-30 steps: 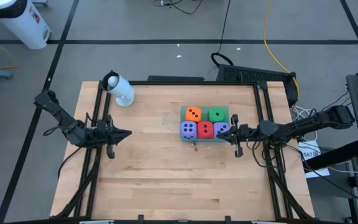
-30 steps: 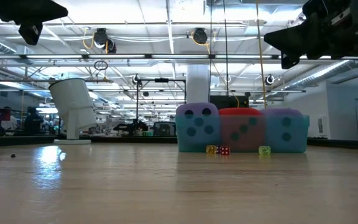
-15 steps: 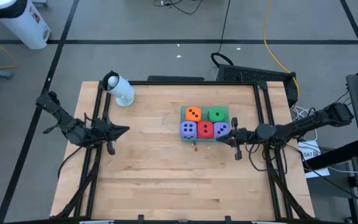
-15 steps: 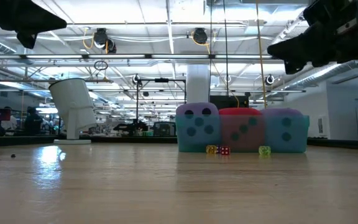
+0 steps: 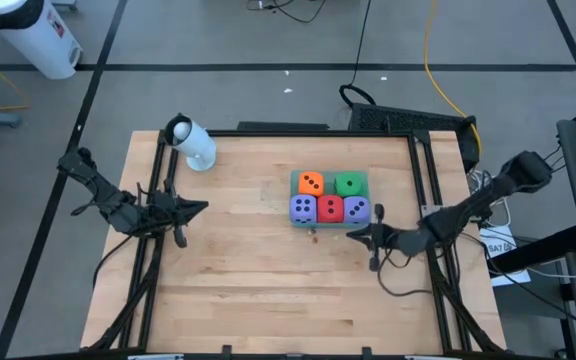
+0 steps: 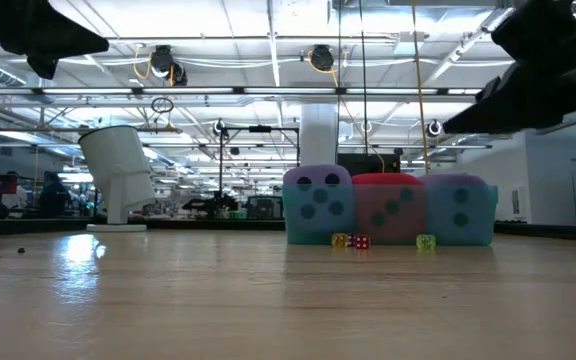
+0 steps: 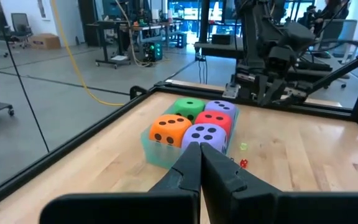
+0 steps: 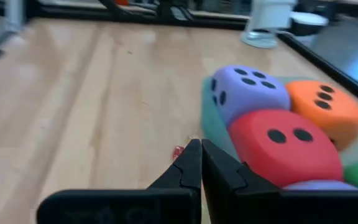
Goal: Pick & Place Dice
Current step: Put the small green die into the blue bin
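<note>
Five foam dice sit packed in a shallow teal tray right of the table's middle: orange and green at the far side, purple, red and purple at the near side. My right gripper hangs shut just off the tray's near right corner, above the wood, pointing toward the table's left. My left gripper is shut over the table's left edge, pointing at the dice from afar. Neither holds anything.
A white cup-like cylinder stands tilted at the far left corner. A few tiny dice lie on the wood just near of the tray; a small red one shows past my right fingertips. Bare wood spreads across the near half.
My right gripper has swung from beside the tray's right end toward the table's near edge, sinking a little and turning as it went. It stays shut. The dice have not moved.
</note>
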### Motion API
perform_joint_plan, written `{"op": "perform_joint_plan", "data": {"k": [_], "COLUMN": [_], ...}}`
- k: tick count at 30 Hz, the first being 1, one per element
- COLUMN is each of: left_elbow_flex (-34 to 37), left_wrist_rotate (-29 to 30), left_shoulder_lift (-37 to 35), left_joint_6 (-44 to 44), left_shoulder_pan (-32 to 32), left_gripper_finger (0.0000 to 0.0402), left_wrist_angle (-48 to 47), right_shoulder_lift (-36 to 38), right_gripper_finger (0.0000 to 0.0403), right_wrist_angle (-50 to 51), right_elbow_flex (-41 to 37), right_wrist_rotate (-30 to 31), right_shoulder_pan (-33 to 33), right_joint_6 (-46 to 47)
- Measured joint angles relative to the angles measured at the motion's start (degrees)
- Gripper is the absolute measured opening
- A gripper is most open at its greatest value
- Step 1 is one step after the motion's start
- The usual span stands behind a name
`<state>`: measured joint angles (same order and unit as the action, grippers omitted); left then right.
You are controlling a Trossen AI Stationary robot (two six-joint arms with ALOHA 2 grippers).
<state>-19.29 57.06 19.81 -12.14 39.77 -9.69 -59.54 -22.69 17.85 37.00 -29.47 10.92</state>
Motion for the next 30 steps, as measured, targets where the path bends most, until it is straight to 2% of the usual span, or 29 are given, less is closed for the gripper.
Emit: {"op": "perform_joint_plan", "data": {"k": [8,14,21,26,28,30], "left_elbow_flex": [0.0,0.0,0.0,-0.04,-0.07,-0.07], "left_wrist_rotate": [-0.01,-0.02,0.93,2.56,2.54,2.54], "left_shoulder_lift": [0.04,0.04,0.03,-0.11,-0.1,-0.07], "left_joint_6": [-0.02,-0.44,2.1,5.71,5.53,5.02], "left_shoulder_pan": [0.0,0.0,0.0,0.0,0.0,0.0], "left_gripper_finger": [0.0005,0.0006,0.0006,0.0005,0.0005,0.0005], "left_wrist_angle": [0.04,0.15,2.22,7.83,8.24,8.22], "right_shoulder_lift": [-14.32,-24.47,-27.77,-28.31,-28.27,-28.32], "right_gripper_finger": [0.0,0.0,0.0,0.0,0.0,0.0], "right_wrist_angle": [-0.14,-0.12,-0.65,-2.72,-2.6,-2.13], "right_elbow_flex": [5.12,9.97,11.14,11.14,11.14,11.12], "right_wrist_rotate": [8.59,18.65,18.27,14.26,15.35,19.09], "right_shoulder_pan": [-3.8,-4.79,-3.5,-4.13,-4.22,-4.32], "right_joint_6": [7.93,14.17,18.22,19.13,21.93,24.28]}}
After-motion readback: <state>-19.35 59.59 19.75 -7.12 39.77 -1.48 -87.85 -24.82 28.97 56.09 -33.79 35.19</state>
